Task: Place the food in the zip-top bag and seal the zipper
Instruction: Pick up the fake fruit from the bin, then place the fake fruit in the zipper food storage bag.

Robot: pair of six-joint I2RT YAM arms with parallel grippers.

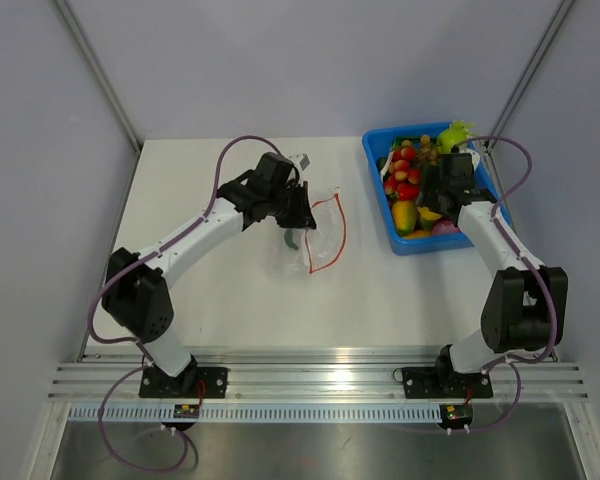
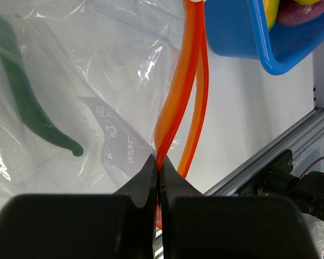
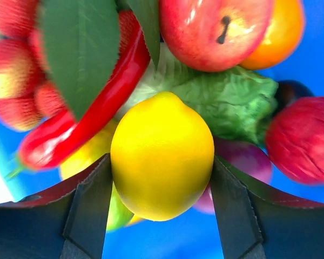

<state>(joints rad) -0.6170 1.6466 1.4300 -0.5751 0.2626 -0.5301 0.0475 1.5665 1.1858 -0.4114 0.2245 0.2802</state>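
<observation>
R gripper point(image 3: 161, 162) sat closed on lemon point(image 3: 162, 135) in blue bin point(image 3: 167, 243), pads on both flanks, prob. for lifting. L gripper point(image 2: 158, 166) pinched zipper point(image 2: 186, 81), likely holding zip-top bag point(image 1: 320, 235) steady at bin's 9 o'clock; green chili point(image 2: 21, 102) inside.

In the left wrist view, the red-orange zip strip point(image 2: 178, 97) vanishes between the pressed-together fingers of the left hand point(image 2: 157, 163). The dark green plastic chilli point(image 2: 27, 102) runs off the top left corner, and the blue plastic bin point(image 2: 243, 32) is cropped to one corner. In the right wrist view, round red fruits point(image 3: 13, 81) at left are blurred. Whether the right hand point(image 3: 161, 164) actually presses the yellow plastic lemon point(image 3: 162, 129) is unclear.
</observation>
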